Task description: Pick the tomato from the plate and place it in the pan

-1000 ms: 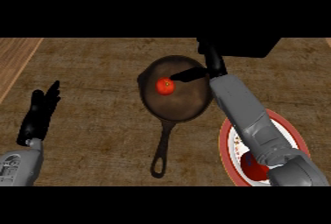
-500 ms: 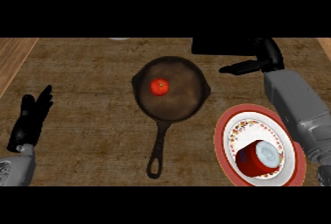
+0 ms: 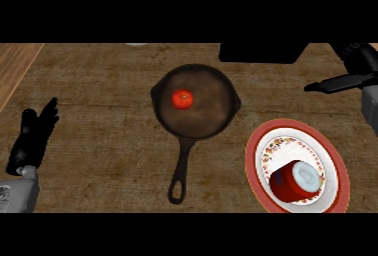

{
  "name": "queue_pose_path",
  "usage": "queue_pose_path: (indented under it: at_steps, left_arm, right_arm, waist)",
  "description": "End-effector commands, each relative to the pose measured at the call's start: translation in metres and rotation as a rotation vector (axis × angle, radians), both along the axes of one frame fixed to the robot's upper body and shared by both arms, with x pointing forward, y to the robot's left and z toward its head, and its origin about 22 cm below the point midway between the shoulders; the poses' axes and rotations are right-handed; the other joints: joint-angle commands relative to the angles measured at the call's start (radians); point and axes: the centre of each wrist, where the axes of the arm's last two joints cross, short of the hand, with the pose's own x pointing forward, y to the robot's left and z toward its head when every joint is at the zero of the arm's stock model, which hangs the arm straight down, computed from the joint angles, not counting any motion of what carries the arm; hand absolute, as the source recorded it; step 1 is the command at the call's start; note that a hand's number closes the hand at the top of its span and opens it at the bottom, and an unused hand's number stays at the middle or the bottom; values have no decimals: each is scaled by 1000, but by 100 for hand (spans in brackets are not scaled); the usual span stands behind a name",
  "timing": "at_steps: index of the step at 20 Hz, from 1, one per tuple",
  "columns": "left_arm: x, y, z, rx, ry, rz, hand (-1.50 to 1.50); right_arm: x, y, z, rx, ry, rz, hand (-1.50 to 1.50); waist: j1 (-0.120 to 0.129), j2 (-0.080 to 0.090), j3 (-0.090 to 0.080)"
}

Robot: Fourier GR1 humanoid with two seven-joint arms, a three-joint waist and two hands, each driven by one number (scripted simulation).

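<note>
- Right hand [image 3: 347, 80] sits at the view's right edge, partly cut off; fingers look straight, holding nothing, pointing left. Forearm mostly out of frame.
- Dark block [image 3: 263, 52] at top edge is cut by the frame, can't tell what it is.
- Tomato [image 3: 182, 98] lies in the pan [image 3: 214, 117], upper-left part of the bowl, well apart from the right hand, w/ pan rim between them.
- Pan handle points down toward the lower edge.
- Plate [image 3: 258, 150] lower right, just beside the pan; a red cup [image 3: 297, 181] lies tipped on it.
- Left hand [image 3: 33, 137] resting open at the left edge, fingers up.
- Vs 0.5 s ago: right hand has drawn further right & slightly down, away from the pan; tomato, pan, plate unchanged.
</note>
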Motion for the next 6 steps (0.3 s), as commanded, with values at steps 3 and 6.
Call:
queue_pose_path:
  at_steps: [3,6]
  left_arm:
    - [-5,1,4,8,-11,-28,0]
    - [-2,-14,-2,-8,5,-13,0]
  right_arm:
    - [-26,-51,1,-14,-25,30,-150]
    - [-28,-60,10,-35,-10,15,-150]
  waist:
    - [9,3,1]
    - [10,3,1]
